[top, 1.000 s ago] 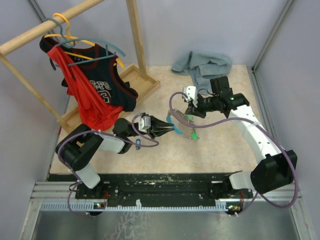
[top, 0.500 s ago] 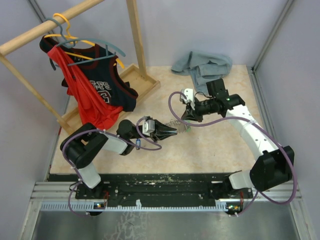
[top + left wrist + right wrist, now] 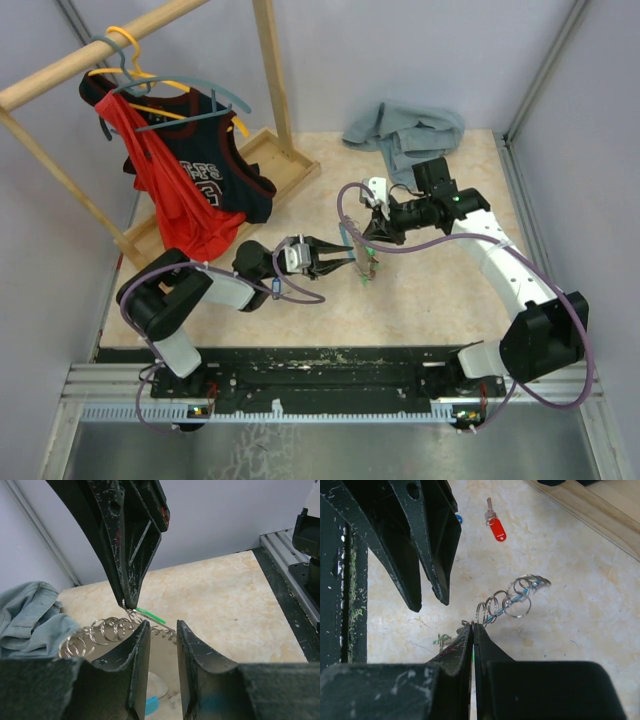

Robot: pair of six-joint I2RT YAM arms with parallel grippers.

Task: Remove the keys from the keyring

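Above the middle of the tabletop, the keyring is held up as a stretched coil of small silvery loops. It is pinched at one end by the right fingers, which we see pressed tight together on it. A green tag juts out just beside that pinch. The left fingers face them tip near tip with a narrow gap; a blue tag shows low in that gap, and we cannot tell whether the pads press it. A red-tagged key lies loose on the tabletop beyond the left fingers, apart from the bunch. Around the meeting point we find bare tabletop toward the near rail and toward the right wall, where only the right arm arches across. At the back edge a blue-grey cloth lies bunched, near the right arm's wrist. To the left stands a wooden clothes rack, its base a shallow wooden tray whose corner comes near the left arm. The posts rise from that tray, and a black jersey and a red jersey hang over it, the red one drooping onto its near end.
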